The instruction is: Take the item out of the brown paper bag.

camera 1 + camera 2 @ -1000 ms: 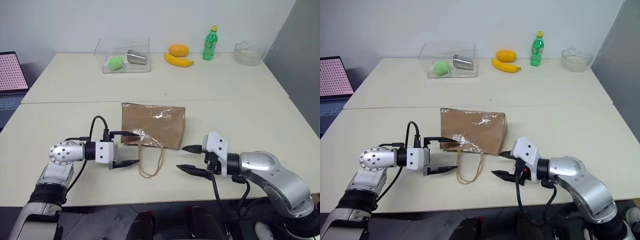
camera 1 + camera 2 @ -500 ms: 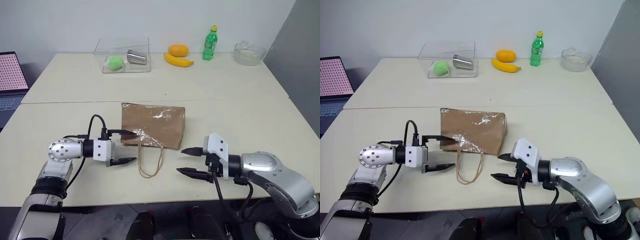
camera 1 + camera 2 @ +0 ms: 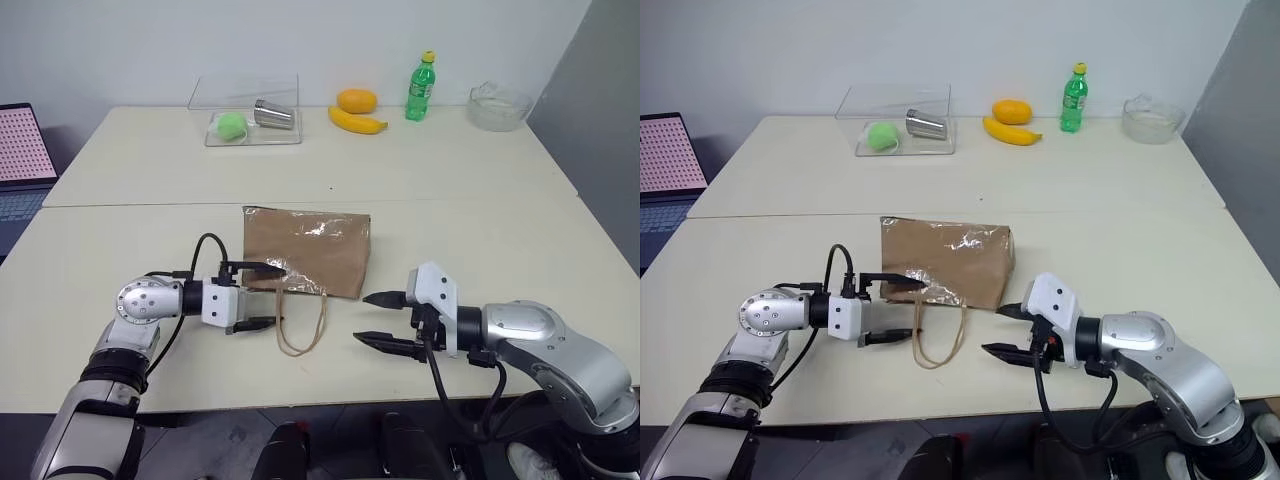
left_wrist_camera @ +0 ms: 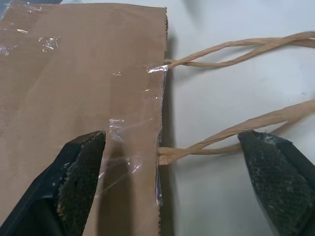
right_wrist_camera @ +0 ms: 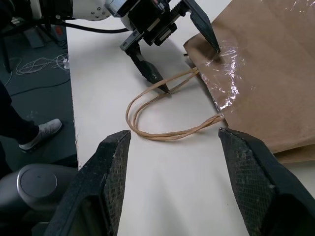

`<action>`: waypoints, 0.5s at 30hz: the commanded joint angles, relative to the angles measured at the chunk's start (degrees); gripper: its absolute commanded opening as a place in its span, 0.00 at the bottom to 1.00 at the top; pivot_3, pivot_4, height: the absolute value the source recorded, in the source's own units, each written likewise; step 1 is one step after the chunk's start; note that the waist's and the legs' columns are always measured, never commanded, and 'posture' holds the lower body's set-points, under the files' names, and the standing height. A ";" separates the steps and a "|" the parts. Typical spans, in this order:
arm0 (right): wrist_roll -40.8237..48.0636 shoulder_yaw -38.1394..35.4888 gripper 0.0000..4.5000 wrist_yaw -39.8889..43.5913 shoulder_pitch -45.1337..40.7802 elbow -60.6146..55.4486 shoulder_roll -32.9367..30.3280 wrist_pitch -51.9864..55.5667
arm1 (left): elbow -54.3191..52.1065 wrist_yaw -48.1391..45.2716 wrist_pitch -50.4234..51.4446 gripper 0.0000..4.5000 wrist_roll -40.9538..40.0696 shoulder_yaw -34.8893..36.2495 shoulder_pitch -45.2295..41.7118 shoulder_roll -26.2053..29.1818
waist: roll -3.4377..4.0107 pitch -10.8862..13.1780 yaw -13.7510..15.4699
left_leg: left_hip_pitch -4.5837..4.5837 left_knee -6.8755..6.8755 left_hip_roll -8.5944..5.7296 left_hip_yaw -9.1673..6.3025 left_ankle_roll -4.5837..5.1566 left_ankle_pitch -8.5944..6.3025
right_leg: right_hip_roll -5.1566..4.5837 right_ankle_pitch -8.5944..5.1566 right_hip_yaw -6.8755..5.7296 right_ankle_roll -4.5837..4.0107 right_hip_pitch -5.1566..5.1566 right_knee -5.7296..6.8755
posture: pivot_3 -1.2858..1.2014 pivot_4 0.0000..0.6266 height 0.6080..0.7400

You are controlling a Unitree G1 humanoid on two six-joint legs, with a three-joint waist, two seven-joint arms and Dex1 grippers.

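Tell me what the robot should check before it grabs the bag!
1. Brown paper bag lying flat on the table, mouth toward the robot: ok.
2. Left claw open and straddling the bag's mouth edge, one finger over the shiny tape, one by the handles: ok.
3. Right claw open, on the other side of the handles, apart from the bag: ok.
4. Handles free of both claws: cannot tell, one left finger sits right at a loop.
5. Red item inside the bag: cannot tell, the bag hides it.
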 commanded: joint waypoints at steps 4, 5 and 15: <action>2.45 -0.53 0.66 0.55 0.45 -3.50 -1.73 -0.07 | -0.24 1.29 -2.69 1.00 0.93 -1.96 -0.70 -1.30 | 0.00 0.00 -0.01 | 0.00 0.00 0.00 -0.01 0.00 0.00 | 0.00 0.00 0.00 0.00 0.00 0.00 | 0.52 0.24 1.00; 2.62 -0.47 0.66 0.74 0.42 -3.64 -2.05 -0.22 | -0.39 1.31 -2.84 1.00 0.92 -2.31 -0.62 -1.53 | 0.00 0.00 0.01 | 0.00 0.00 0.00 -0.01 0.00 0.00 | 0.00 0.00 0.00 0.00 0.00 0.00 | 0.52 0.24 1.00; 2.82 -0.10 0.67 1.05 0.35 -3.59 -3.04 -1.03 | -5.93 0.11 -0.57 0.60 -3.29 -3.59 1.16 -1.81 | -0.01 -0.01 0.00 | 0.00 0.01 0.01 -0.02 0.00 0.00 | 0.00 0.00 -0.01 0.00 0.01 0.00 | 0.52 0.24 1.00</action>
